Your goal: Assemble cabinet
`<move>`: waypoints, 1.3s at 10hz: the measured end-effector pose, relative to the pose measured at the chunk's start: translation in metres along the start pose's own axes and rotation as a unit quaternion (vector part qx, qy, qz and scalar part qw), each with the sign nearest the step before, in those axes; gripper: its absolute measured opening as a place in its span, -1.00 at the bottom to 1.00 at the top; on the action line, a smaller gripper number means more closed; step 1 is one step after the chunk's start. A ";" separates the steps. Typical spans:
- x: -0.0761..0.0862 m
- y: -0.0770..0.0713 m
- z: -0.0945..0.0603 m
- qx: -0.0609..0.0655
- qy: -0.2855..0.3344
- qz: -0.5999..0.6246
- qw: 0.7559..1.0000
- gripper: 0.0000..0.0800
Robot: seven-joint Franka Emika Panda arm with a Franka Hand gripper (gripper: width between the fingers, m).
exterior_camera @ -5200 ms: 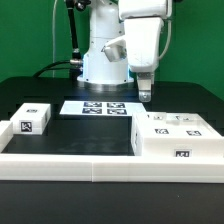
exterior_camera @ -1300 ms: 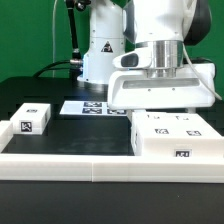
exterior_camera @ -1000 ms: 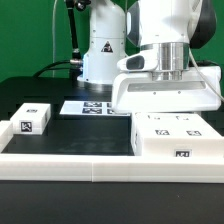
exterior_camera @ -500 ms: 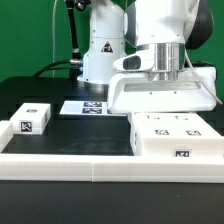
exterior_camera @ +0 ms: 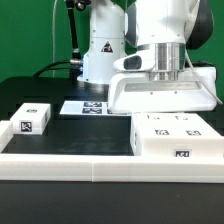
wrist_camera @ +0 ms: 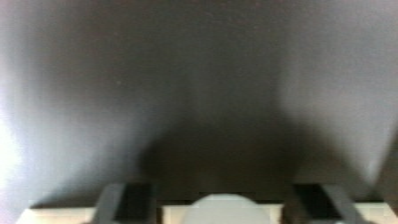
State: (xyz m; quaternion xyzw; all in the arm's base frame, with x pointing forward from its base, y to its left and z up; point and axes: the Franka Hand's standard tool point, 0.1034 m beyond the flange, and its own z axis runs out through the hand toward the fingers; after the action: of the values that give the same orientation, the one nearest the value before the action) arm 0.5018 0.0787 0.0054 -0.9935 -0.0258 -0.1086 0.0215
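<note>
The cabinet's large white body (exterior_camera: 175, 135), with tags on its top and front, lies at the exterior view's right. A smaller white tagged panel (exterior_camera: 35, 117) rests at the left. My gripper's broad white hand (exterior_camera: 163, 92) hangs low just behind the body, which hides its fingertips in this view. In the blurred wrist view, the gripper (wrist_camera: 221, 203) is open. Its two dark fingers (wrist_camera: 128, 200) stand wide apart, and a rounded white part (wrist_camera: 222, 208) lies between them with a gap on each side.
The marker board (exterior_camera: 92, 107) lies flat behind the parts near the robot base. A low white border rail (exterior_camera: 80, 166) runs along the front of the black table. Another part of the rail (exterior_camera: 8, 132) sits at the far left edge.
Since five seconds ago the hand has turned broadside and come down behind the cabinet body. Over the last second it held nearly still. The parts have not moved.
</note>
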 end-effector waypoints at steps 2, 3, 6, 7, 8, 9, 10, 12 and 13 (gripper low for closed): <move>0.000 0.000 0.000 0.000 -0.001 -0.002 1.000 -0.71; 0.000 0.000 0.000 0.000 -0.001 -0.002 1.000 -0.91; 0.000 0.000 0.000 0.000 -0.001 -0.002 1.000 -0.99; 0.000 -0.001 -0.001 0.000 -0.003 -0.003 1.000 -0.99; 0.001 -0.002 -0.007 0.002 -0.007 -0.007 1.000 -0.99; 0.002 -0.003 -0.013 0.003 -0.011 -0.007 1.000 -0.99; 0.004 -0.004 -0.022 0.004 -0.011 -0.009 1.000 -0.99; 0.012 -0.006 -0.043 0.007 -0.018 -0.011 1.000 -0.99; 0.015 -0.006 -0.051 0.008 -0.028 -0.011 1.000 -0.99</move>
State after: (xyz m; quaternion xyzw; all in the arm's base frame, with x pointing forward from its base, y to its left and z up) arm 0.5050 0.0828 0.0583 -0.9957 -0.0380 -0.0803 0.0279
